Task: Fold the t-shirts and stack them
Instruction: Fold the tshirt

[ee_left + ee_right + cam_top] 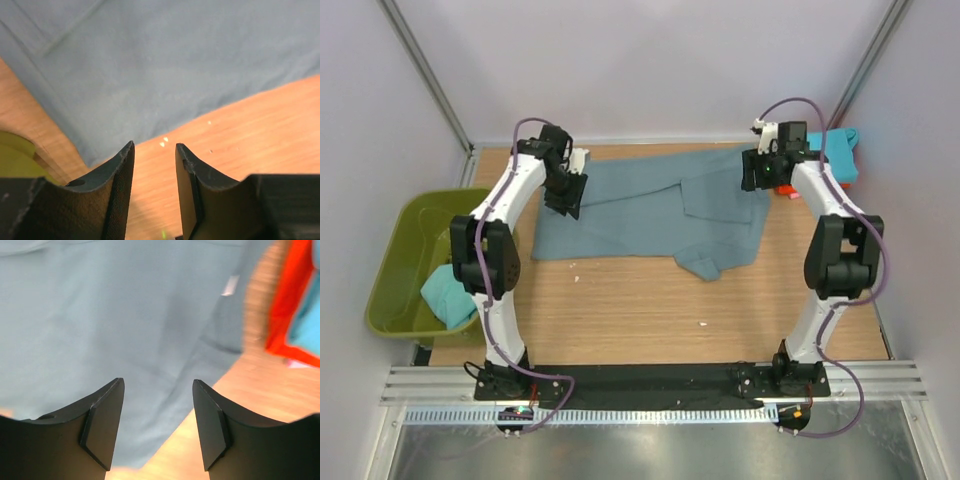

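A slate blue-grey t-shirt lies spread on the wooden table, partly folded. It also shows in the left wrist view and in the right wrist view, where a small white label is visible. My left gripper hovers over the shirt's left edge, open and empty. My right gripper hovers over the shirt's right edge, open and empty. Turquoise and orange shirts sit at the far right corner; they show in the right wrist view. Another turquoise shirt lies in the tub.
An olive-green plastic tub stands off the table's left edge; its rim shows in the left wrist view. Walls enclose the table at the back and sides. Bare wood lies between the shirt and the arm bases.
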Motion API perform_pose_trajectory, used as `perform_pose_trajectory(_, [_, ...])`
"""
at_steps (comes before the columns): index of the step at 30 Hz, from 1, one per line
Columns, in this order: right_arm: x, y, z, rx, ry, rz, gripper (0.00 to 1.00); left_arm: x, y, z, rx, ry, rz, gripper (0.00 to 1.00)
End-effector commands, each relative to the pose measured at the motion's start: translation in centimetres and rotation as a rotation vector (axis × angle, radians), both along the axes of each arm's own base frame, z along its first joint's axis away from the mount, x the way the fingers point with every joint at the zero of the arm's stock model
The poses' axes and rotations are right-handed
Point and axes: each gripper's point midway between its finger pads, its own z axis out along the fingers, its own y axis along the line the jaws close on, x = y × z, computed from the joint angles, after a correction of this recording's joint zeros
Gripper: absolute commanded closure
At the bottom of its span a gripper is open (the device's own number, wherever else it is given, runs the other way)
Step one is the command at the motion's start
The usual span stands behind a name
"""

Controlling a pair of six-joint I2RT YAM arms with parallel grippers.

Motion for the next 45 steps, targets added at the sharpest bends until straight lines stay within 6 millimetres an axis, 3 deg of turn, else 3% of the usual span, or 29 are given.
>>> perform_pose_trajectory(1, [-5.6,4.8,2.0,0.168,0.008,0.259,0.37,-2.9,-0.3,-2.4,-0.025,0.085,-0.032,0.61])
perform_pose_trajectory(2, [-7.0,5.7,1.8,0.197,0.027,0.310,0.37,-3.2,-0.2,-2.9,-0.019,0.092,-0.034,0.61])
perform_pose_trajectory(3, [-9.5,6.2,-0.1,0.205,0.099,0.377,0.38,-3.4,-0.1,-3.5,-0.016,0.094,-0.035,0.60])
perform_pose_trajectory(5, [-12.8,9.6,-1.0,0.263,0.162,0.529,0.39,-4.0,0.0,-5.2,-0.012,0.109,-0.043,0.59])
perform_pose_trajectory(7, [-16.5,11.5,-2.5,0.260,0.237,0.650,0.39,-3.9,0.2,-6.5,-0.007,0.108,-0.053,0.57])
perform_pose_trajectory(9, [-18.8,12.2,-3.2,0.223,0.262,0.711,0.38,-4.0,0.2,-7.8,0.003,0.134,-0.045,0.56])
perform_pose_trajectory(12, [-20.3,13.0,-3.3,0.205,0.264,0.748,0.37,-3.5,0.2,-8.9,0.013,0.150,-0.026,0.57])
perform_pose_trajectory(22, [-21.1,12.0,-4.3,0.159,0.271,0.719,0.37,-3.2,0.3,-9.5,0.021,0.157,-0.009,0.58])
perform_pose_trajectory(25, [-21.4,11.8,-4.8,0.149,0.279,0.724,0.41,-3.1,0.4,-9.6,0.029,0.155,-0.008,0.59])
perform_pose_trajectory(35, [-20.5,12.2,-5.9,0.152,0.279,0.727,0.43,-3.3,0.6,-10.0,0.040,0.166,-0.004,0.60])
perform_pose_trajectory(42, [-19.3,12.9,-5.8,0.147,0.268,0.750,0.57,-2.8,1.2,-11.4,0.080,0.175,0.010,0.61])
perform_pose_trajectory(44, [-19.3,13.0,-5.6,0.143,0.270,0.761,0.64,-2.3,1.3,-11.3,0.090,0.168,0.013,0.62])
perform_pose_trajectory(45, [-19.3,12.9,-5.5,0.137,0.269,0.766,0.73,-2.0,1.5,-11.3,0.099,0.165,0.018,0.62])
